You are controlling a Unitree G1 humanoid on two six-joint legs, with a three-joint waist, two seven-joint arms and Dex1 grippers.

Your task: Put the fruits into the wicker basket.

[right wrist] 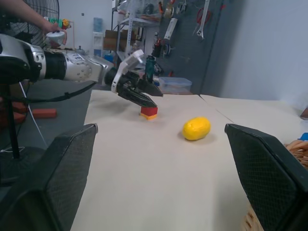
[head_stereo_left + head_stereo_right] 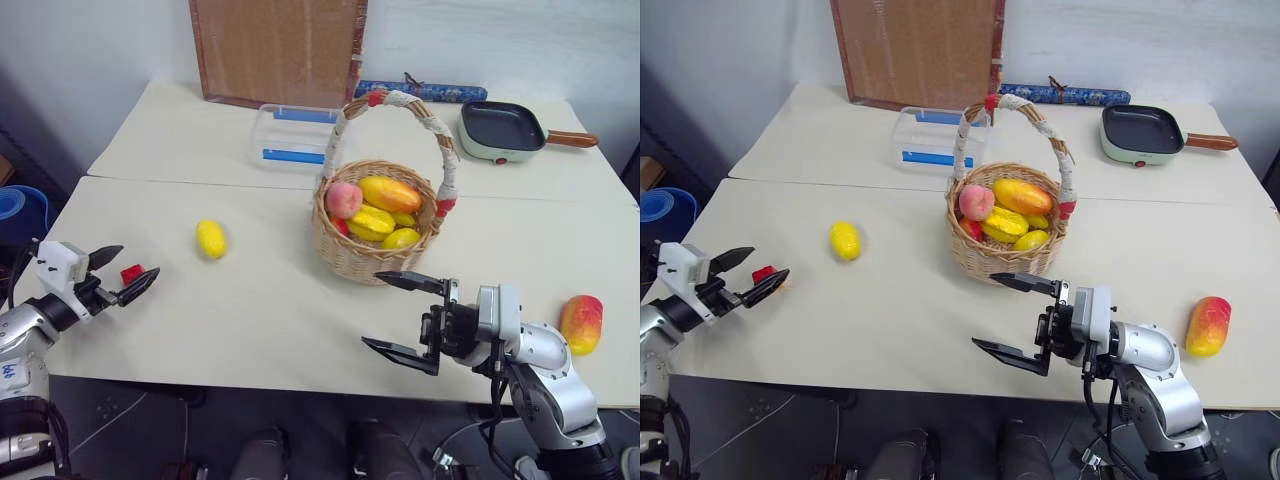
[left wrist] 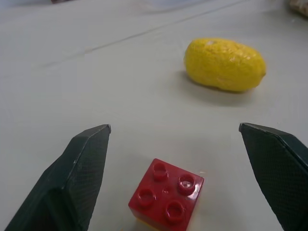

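Observation:
The wicker basket [image 2: 366, 256] stands mid-table with a pink peach [image 2: 343, 199], an orange-yellow fruit [image 2: 390, 193] and yellow ones [image 2: 373, 220] inside it. A yellow lemon [image 2: 210, 239] lies on the table to its left, and also appears in the left wrist view [image 3: 224, 64]. A red-to-yellow mango [image 2: 581, 323] lies near the front right edge. My left gripper [image 2: 115, 272] is open at the front left, pointing toward the lemon and still short of it. My right gripper [image 2: 405, 315] is open in front of the basket, pointing left, with nothing between its fingers.
A small red brick [image 3: 166, 196] sits on the table between my left fingers [image 3: 82, 168], untouched. A clear box with blue stripes [image 2: 290, 135], a brown board [image 2: 278, 50] and a frying pan [image 2: 505, 130] stand at the back. A person's arm [image 1: 26, 13] is off to the left.

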